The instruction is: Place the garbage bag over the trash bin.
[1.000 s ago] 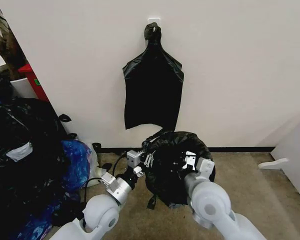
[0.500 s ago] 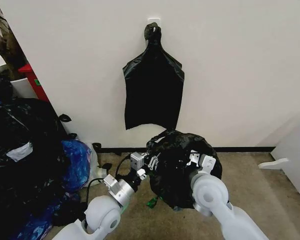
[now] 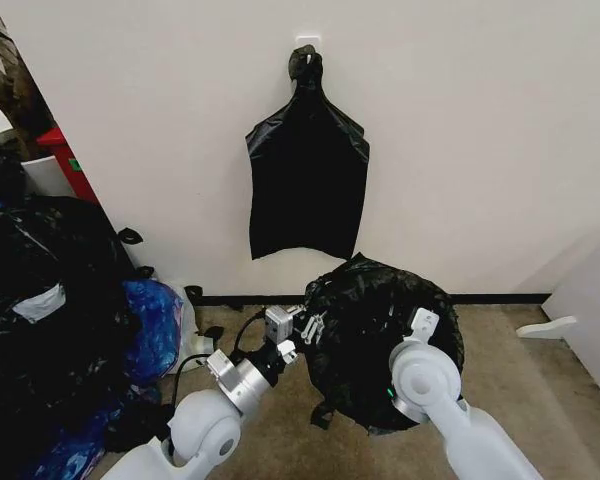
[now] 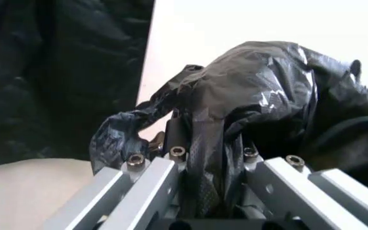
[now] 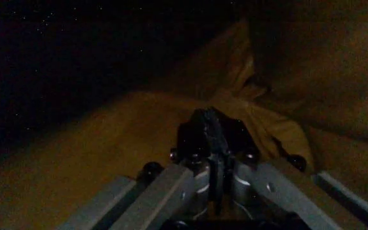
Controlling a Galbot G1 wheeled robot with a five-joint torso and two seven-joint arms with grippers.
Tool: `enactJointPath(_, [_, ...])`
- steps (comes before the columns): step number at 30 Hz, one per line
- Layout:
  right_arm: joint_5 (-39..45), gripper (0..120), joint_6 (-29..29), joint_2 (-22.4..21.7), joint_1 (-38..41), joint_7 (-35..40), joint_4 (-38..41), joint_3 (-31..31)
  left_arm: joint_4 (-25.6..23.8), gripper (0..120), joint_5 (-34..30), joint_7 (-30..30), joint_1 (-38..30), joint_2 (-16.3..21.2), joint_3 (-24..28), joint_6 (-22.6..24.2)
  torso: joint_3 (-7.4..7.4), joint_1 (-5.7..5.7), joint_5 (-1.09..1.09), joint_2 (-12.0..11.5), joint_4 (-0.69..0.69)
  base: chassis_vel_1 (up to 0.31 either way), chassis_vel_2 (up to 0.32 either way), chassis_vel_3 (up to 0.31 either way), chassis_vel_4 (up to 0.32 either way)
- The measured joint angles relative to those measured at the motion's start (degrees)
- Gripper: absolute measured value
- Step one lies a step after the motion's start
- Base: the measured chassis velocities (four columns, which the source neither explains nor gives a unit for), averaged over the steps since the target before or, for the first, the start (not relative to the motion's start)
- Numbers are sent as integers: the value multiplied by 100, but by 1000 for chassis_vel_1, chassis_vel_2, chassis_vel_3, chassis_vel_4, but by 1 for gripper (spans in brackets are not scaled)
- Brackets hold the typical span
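The garbage bag (image 3: 375, 345) is a glossy, crinkled black bulge low against the wall, held between my two arms. My left gripper (image 3: 305, 325) is at the bag's left edge. In the left wrist view this gripper (image 4: 210, 155) is shut on a bunched fold of the garbage bag (image 4: 267, 96). My right gripper (image 3: 420, 322) is at the bag's right side, partly under the plastic. In the dim right wrist view this gripper (image 5: 214, 136) is shut on nothing, inside the bag. The trash bin is hidden.
A flat bunch of black bags (image 3: 308, 185) hangs from a wall hook straight above. A heap of stuffed black and blue bags (image 3: 60, 310) fills the left side, with a red box (image 3: 68, 160) behind it. Bare carpet (image 3: 525, 370) lies to the right, up to a white panel (image 3: 592, 300).
Both grippers have moved the garbage bag to the right and a little nearer. The bag has spread wider and now covers more of the right gripper.
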Motion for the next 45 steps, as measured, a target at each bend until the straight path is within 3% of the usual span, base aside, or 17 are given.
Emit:
enactJointPath(14, [-119,0,-16,103,43,59,-262,-384,-173,5,-41,-117,0,7,19,114,0,0,0,0,2,0,0,0,0])
enactJointPath(24, [50,0,-14,-131,37,164,525,-442,-34,5,24,-87,-30,-8,17,115,0,0,0,0,1,0,0,0,0])
enactJointPath(37, [-124,0,-30,225,564,-18,-697,-384,-364,5,93,216,205,118,7,101,0,0,0,0,2,0,0,0,0])
enactJointPath(45, [-213,0,-30,280,618,-74,-890,-322,-400,5,92,293,258,120,-2,59,0,0,0,0,2,0,0,0,0])
